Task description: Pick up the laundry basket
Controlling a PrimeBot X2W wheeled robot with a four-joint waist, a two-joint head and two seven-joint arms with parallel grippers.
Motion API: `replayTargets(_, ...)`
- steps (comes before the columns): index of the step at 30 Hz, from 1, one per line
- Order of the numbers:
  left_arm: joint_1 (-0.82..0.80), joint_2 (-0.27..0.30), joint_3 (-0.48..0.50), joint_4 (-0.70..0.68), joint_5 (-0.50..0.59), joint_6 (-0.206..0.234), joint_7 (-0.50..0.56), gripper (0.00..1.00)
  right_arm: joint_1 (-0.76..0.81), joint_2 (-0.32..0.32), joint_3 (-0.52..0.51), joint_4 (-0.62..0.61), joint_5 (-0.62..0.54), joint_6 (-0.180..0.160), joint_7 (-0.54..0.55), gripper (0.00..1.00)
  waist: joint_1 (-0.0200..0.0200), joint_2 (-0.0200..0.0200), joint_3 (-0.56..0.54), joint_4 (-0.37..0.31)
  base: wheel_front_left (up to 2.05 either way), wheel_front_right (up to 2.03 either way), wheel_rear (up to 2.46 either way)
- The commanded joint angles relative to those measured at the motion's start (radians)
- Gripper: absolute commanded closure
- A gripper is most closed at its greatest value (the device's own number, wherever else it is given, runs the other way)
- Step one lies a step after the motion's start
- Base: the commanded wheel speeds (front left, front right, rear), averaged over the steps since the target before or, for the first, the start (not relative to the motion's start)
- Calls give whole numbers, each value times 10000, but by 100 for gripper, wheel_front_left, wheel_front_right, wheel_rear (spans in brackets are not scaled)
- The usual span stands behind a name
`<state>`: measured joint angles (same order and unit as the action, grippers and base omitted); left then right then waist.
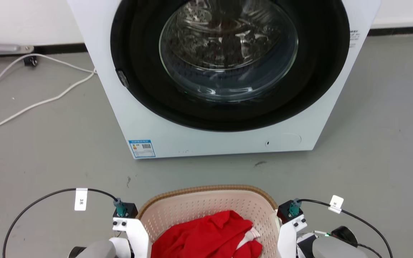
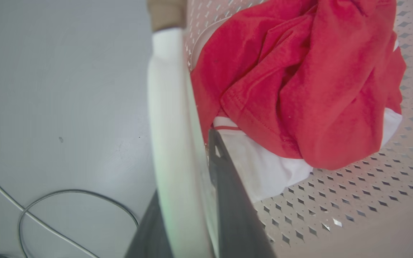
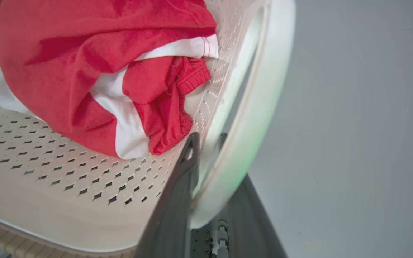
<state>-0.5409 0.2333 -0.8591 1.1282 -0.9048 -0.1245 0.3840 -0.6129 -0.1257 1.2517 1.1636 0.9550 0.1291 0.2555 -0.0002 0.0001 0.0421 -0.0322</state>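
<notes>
**Colleague:** Grey floor (image 1: pixel 41 157) ahead of you, then?

**Me:** Yes, with a white washing machine (image 1: pixel 224 139) standing on it. I see the laundry basket (image 1: pixel 206 202) in front of the machine, close to me, between my two arms.

**Colleague:** Anything inside?

**Me:** A red garment (image 1: pixel 210 233) with white parts, heaped on the perforated bottom.

**Colleague:** And the grippers?

**Me:** My left gripper (image 2: pixel 185 168) is clamped on one white handle (image 2: pixel 167 107), one finger inside the wall and one outside. My right gripper (image 3: pixel 207 138) grips the other handle (image 3: pixel 264 89) likewise.
</notes>
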Motion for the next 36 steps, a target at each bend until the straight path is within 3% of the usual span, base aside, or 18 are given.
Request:
replayTargets(1,44,-30,-111,-119,-43,-102,61,100,73,-25,82,-85,31,29,88,100,2,-1,-201,34,0,0,0)
replayTargets(19,317,-108,-1150,-63,-1122,-111,1052,100,466,-120,286,-349,504,29,1300,100,2,-1,-1114,110,0,0,0)
replayTargets(36,233,-57,-1804,84,-1623,-112,1122,100,531,-130,311,-414,601,29,1475,100,2,-1,-1249,30,0,0,0)
